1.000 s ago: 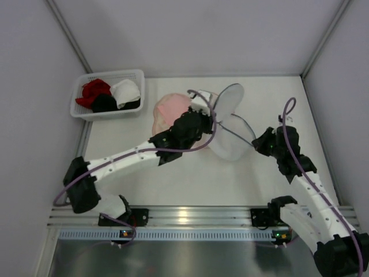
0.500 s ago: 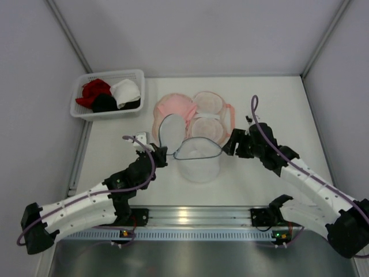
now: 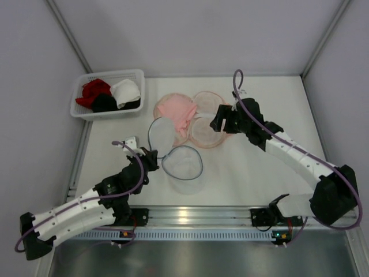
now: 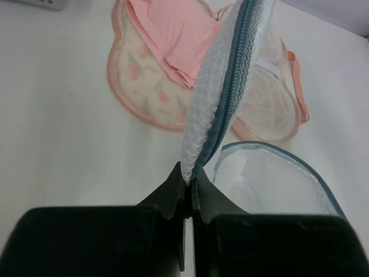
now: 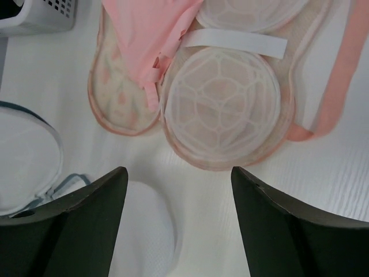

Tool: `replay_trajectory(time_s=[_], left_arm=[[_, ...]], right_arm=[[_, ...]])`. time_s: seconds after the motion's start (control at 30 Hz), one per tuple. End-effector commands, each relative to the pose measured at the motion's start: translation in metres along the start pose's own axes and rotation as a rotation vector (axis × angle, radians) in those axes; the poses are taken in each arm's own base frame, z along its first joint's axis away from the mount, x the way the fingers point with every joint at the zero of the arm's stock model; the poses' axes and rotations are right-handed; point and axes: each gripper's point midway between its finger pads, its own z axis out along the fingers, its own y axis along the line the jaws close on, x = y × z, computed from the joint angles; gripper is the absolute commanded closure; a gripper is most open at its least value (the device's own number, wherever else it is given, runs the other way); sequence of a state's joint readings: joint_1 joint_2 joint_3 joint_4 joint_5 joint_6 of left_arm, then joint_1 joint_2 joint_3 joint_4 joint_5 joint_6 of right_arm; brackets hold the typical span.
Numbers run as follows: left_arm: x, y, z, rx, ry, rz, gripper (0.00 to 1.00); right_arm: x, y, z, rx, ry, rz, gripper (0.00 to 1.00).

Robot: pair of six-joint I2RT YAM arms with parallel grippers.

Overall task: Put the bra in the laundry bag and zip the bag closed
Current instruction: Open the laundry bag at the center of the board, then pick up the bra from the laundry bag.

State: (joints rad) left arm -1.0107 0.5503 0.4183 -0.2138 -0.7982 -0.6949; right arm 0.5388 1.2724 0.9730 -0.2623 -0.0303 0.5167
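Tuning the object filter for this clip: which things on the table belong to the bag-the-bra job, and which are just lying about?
Job:
- bra, lying beside the opened laundry bag
- right gripper, open above the bra
- white mesh bag, the left gripper pinching its zip edge

Lying about:
- basket holding red, black and white garments

Blocked from front-left toward bra by white mesh bag (image 3: 183, 167), upright lid (image 3: 161, 134) pinched in left gripper (image 3: 152, 156); open across bare bench (image 3: 259, 173) on right; basket (image 3: 79, 109) far left
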Motion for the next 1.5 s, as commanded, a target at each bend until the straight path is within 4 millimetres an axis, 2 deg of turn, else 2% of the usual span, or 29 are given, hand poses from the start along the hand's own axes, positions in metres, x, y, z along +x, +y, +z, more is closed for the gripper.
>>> replay_trajectory(time_s=[0.0, 0.03, 0.07, 0.1, 0.2, 0.23, 0.27, 0.3, 0.33, 0.37, 0.4, 0.43, 0.47, 0.5, 0.53, 0.57, 0.6, 0.63, 0.67, 0.73, 0.83, 0.9, 1.0, 1.2, 1.3, 1.37, 1.47], left_arm=[[-0.014, 0.004, -0.004, -0.051, -0.028, -0.071, 1.00], [-0.015, 0.009, -0.005, -0.079, -0.029, -0.082, 1.00], [-0.019, 0.019, -0.008, -0.130, -0.039, -0.075, 1.00], [-0.019, 0.023, -0.010, -0.156, -0.040, -0.105, 1.00], [-0.024, 0.037, -0.013, -0.214, -0.060, -0.085, 1.00], [-0.027, 0.039, -0.014, -0.216, -0.072, -0.086, 1.00], [-0.029, 0.039, -0.015, -0.215, -0.078, -0.079, 1.00], [-0.034, 0.043, -0.016, -0.232, -0.099, -0.057, 1.00], [-0.038, 0.044, -0.017, -0.234, -0.109, -0.045, 1.00], [-0.041, 0.045, -0.018, -0.238, -0.117, -0.032, 1.00], [-0.044, 0.048, -0.019, -0.246, -0.124, -0.003, 1.00], [-0.046, 0.047, -0.021, -0.238, -0.128, -0.003, 1.00], [-0.048, 0.046, -0.021, -0.231, -0.127, 0.003, 1.00], [-0.050, 0.047, -0.023, -0.229, -0.128, 0.018, 1.00], [-0.051, 0.045, -0.024, -0.207, -0.124, 0.014, 1.00], [-0.052, 0.045, -0.025, -0.205, -0.123, 0.023, 1.00], [-0.051, 0.044, -0.025, -0.197, -0.116, 0.040, 1.00], [-0.051, 0.044, -0.026, -0.192, -0.114, 0.041, 1.00], [-0.051, 0.043, -0.025, -0.189, -0.113, 0.040, 1.00], [-0.050, 0.042, -0.024, -0.195, -0.108, 0.046, 1.00], [-0.048, 0.041, -0.021, -0.208, -0.100, 0.066, 1.00], [-0.047, 0.039, -0.019, -0.212, -0.093, 0.078, 1.00], [-0.047, 0.035, -0.017, -0.207, -0.091, 0.087, 1.00], [-0.049, 0.034, -0.017, -0.202, -0.097, 0.081, 1.00], [-0.049, 0.033, -0.017, -0.201, -0.095, 0.082, 1.00], [-0.049, 0.033, -0.017, -0.202, -0.097, 0.083, 1.00], [-0.052, 0.032, -0.017, -0.198, -0.101, 0.080, 1.00]], right_arm=[[-0.032, 0.024, 0.027, -0.059, -0.077, -0.068, 0.25], [-0.034, 0.025, 0.036, -0.060, -0.073, -0.082, 0.24], [-0.050, 0.036, 0.041, -0.081, -0.096, -0.091, 0.23], [-0.043, 0.032, 0.064, -0.069, -0.058, -0.111, 0.22], [-0.061, 0.046, 0.102, -0.102, -0.064, -0.135, 0.18], [-0.068, 0.050, 0.112, -0.113, -0.079, -0.136, 0.17], [-0.089, 0.062, 0.118, -0.139, -0.116, -0.135, 0.16], [-0.081, 0.055, 0.142, -0.128, -0.083, -0.140, 0.15], [-0.085, 0.056, 0.151, -0.129, -0.082, -0.146, 0.15], [-0.106, 0.068, 0.156, -0.156, -0.127, -0.165, 0.15], [-0.096, 0.068, 0.177, -0.181, -0.101, -0.216, 0.15], [-0.119, 0.087, 0.179, -0.249, -0.152, -0.267, 0.13], [-0.112, 0.106, 0.181, -0.380, -0.112, -0.336, 0.12], [-0.095, 0.100, 0.205, -0.418, -0.071, -0.431, 0.11], [-0.122, 0.118, 0.203, -0.465, -0.124, -0.475, 0.09], [-0.115, 0.115, 0.209, -0.472, -0.075, -0.484, 0.09], [-0.104, 0.100, 0.232, -0.459, -0.040, -0.484, 0.09], [-0.121, 0.105, 0.232, -0.481, -0.070, -0.488, 0.06], [-0.109, 0.100, 0.242, -0.527, -0.035, -0.461, 0.04], [-0.113, 0.084, 0.245, -0.556, -0.026, -0.431, 0.03], [-0.093, 0.062, 0.253, -0.545, 0.042, -0.443, 0.04], [-0.072, 0.056, 0.257, -0.544, 0.089, -0.462, 0.05], [-0.060, 0.052, 0.258, -0.568, 0.117, -0.479, 0.09], [-0.039, 0.063, 0.264, -0.663, 0.151, -0.463, 0.08], [-0.027, 0.064, 0.275, -0.630, 0.172, -0.476, 0.08], [-0.017, 0.057, 0.285, -0.584, 0.191, -0.462, 0.08], [-0.020, 0.048, 0.290, -0.530, 0.195, -0.413, 0.06]])
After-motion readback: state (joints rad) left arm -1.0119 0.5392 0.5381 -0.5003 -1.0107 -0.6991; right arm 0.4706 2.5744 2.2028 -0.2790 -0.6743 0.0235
